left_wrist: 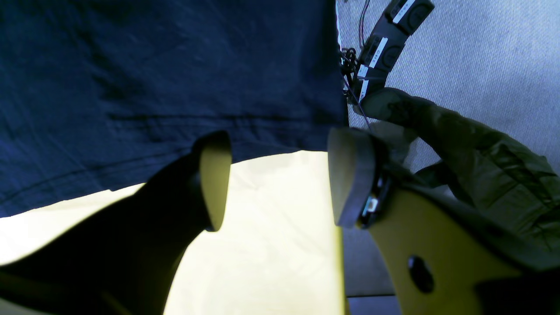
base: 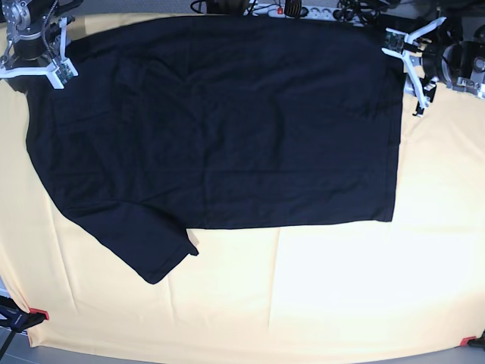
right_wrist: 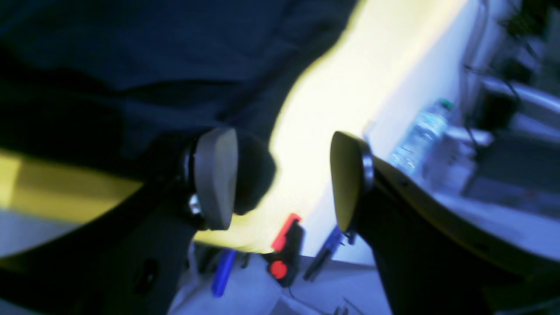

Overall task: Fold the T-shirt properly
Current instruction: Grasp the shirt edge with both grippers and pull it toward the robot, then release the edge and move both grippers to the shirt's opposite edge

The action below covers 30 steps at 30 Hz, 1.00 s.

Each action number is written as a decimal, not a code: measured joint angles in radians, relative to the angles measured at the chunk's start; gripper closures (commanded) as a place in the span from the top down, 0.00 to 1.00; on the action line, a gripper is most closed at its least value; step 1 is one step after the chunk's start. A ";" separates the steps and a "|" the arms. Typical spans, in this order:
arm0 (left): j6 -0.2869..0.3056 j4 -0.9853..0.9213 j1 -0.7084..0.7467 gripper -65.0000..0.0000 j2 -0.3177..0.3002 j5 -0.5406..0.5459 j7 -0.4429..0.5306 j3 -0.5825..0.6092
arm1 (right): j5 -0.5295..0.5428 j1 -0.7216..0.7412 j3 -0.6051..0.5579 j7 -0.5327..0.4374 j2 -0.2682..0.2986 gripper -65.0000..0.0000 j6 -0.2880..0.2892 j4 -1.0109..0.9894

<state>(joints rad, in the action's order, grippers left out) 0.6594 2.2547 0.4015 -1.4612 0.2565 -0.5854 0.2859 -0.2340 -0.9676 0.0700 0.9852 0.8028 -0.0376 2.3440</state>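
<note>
One T-shirt (base: pixel 227 129), dark navy-black, lies spread flat on the pale yellow table cloth (base: pixel 318 288), covering most of the upper part of the table in the base view. One sleeve (base: pixel 144 246) sticks out toward the near edge on that view's left; straight hem runs along that view's right side.

Two arms, two grippers. Left gripper (left_wrist: pixel 280 179): jaws wide apart, nothing btwn them, hanging over bare cloth just beside the shirt's edge; in the base view it sits at the shirt's far corner on that view's right (base: pixel 413 64). Right gripper (right_wrist: pixel 282 177): also spread wide, holding nothing, over the shirt's border w/ yellow cloth showing btwn the fingers; in the base view it's at the far corner on that view's left (base: pixel 38 61).

Two red clamps pin the cloth at the near corners: one at left (base: pixel 38 313), one at right (base: pixel 467 341). A clear water bottle (right_wrist: pixel 418 140), blurred, shows beyond the table in the right wrist view.
</note>
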 measured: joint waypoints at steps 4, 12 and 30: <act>-0.158 0.001 0.000 0.56 0.021 -0.091 0.006 0.000 | -0.064 0.000 0.000 0.002 0.000 0.55 -0.097 0.000; -0.608 -0.002 -0.063 0.56 0.152 -0.276 -0.004 0.000 | -0.069 0.071 0.000 -0.102 -0.003 0.55 -0.160 0.000; -0.586 -0.639 -0.385 0.56 0.750 0.181 0.093 -0.441 | 0.183 0.426 -0.001 -0.168 -0.007 0.55 -0.055 -0.236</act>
<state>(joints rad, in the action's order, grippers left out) 0.0734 1.6161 0.0170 -0.7116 0.4374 -0.4919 -0.1555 -0.0513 -0.5419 0.0692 0.8173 0.7959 -0.0925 2.1078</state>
